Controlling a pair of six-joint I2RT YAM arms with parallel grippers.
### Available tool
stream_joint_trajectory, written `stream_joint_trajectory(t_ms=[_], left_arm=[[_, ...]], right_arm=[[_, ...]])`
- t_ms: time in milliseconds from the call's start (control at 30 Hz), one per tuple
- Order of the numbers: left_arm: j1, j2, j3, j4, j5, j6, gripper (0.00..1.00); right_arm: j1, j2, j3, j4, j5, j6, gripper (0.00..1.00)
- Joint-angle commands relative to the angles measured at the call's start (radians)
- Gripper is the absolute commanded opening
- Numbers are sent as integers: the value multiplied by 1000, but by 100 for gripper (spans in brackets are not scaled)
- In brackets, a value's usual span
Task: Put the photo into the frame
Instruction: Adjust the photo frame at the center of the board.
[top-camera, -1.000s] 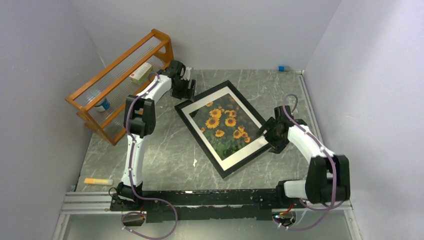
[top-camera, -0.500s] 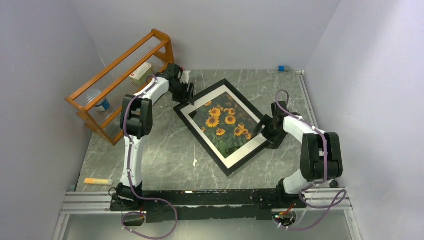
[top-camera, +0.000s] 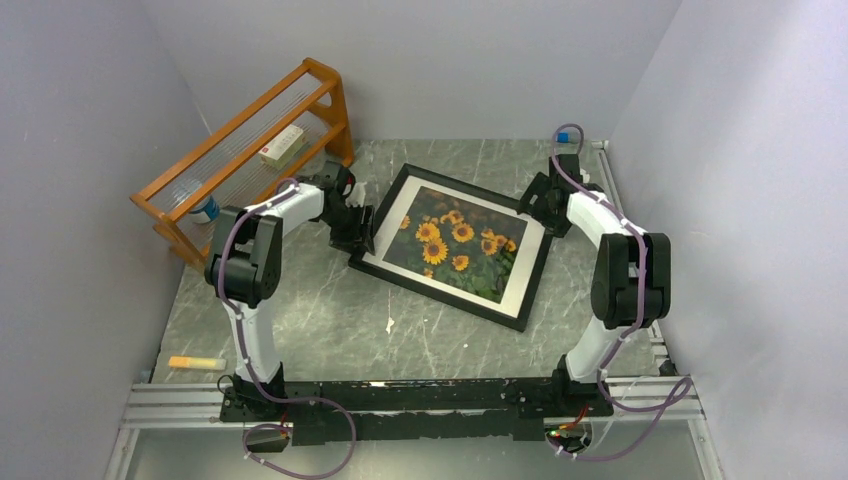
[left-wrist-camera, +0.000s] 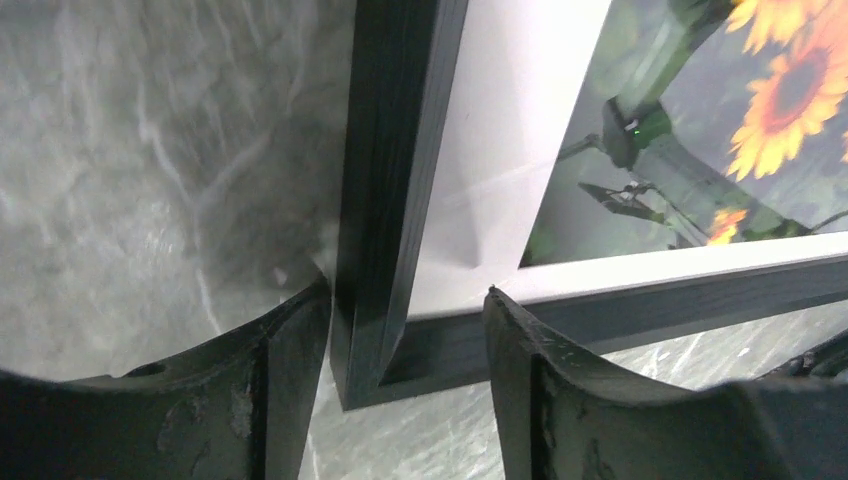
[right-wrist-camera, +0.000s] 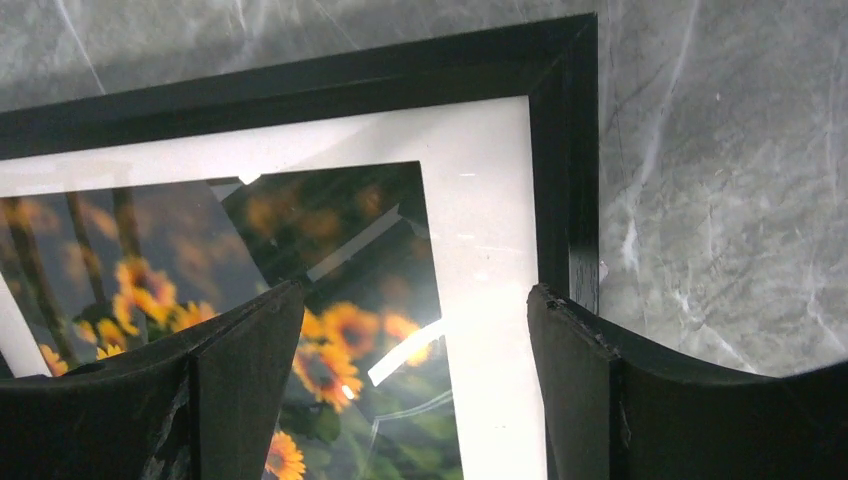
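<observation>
One rectangular paper print of yellow sunflowers on dark green foliage, the photo (top-camera: 455, 240), lies face up inside the large rectangular black-bordered frame (left-wrist-camera: 390, 120), with a white mat border (left-wrist-camera: 500, 130) running all round it under the glass. The glass shows pale streaks and dim reflections over the flowers. The frame rests flat on the grey marbled bench (top-camera: 330, 320), in its far half and turned askew to the bench's edges, so that one corner points toward the left edge and the opposite one toward the far right corner. At the left-pointing corner sits the left gripper (left-wrist-camera: 405, 293): its dark fingers (left-wrist-camera: 290, 380) stand moderately apart, astride that corner. One is just outside the black rail and the other over the mat side, with a gap showing on the inner side; whether either presses the frame I cannot tell. At the frame's far right corner is the right gripper (right-wrist-camera: 415, 292), its fingers (right-wrist-camera: 580, 400) spread wide and holding nothing, one over the sunflowers and the other over the inner edge of the frame's black rail. Along the bench's far left corner stands an orange wooden rack (top-camera: 338, 115) with a small pale box (top-camera: 282, 146) in it. A yellow-orange stick (top-camera: 197, 362) lies at the near left corner, and a small white scrap (top-camera: 389, 325) lies near the middle.
</observation>
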Motion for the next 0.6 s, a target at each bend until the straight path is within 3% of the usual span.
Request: stream_joint_trajectory(t_ms=[0,233,367,567], left_arm=[[-7,-85,-35,-34,-126,-75,66],[0,-211,45,-86,-244,-78,79],[0,-366,15,-114,-214,-80,89],[0,-679,-91,-104,-222,-167,93]], right_arm=[[-5,7,58,-13,60,-13,85],[-4,-147,105,-155,239,33,88],[-5,-309,89,-293,261,96,92],[-2,-617,29,-403,285,41,92]])
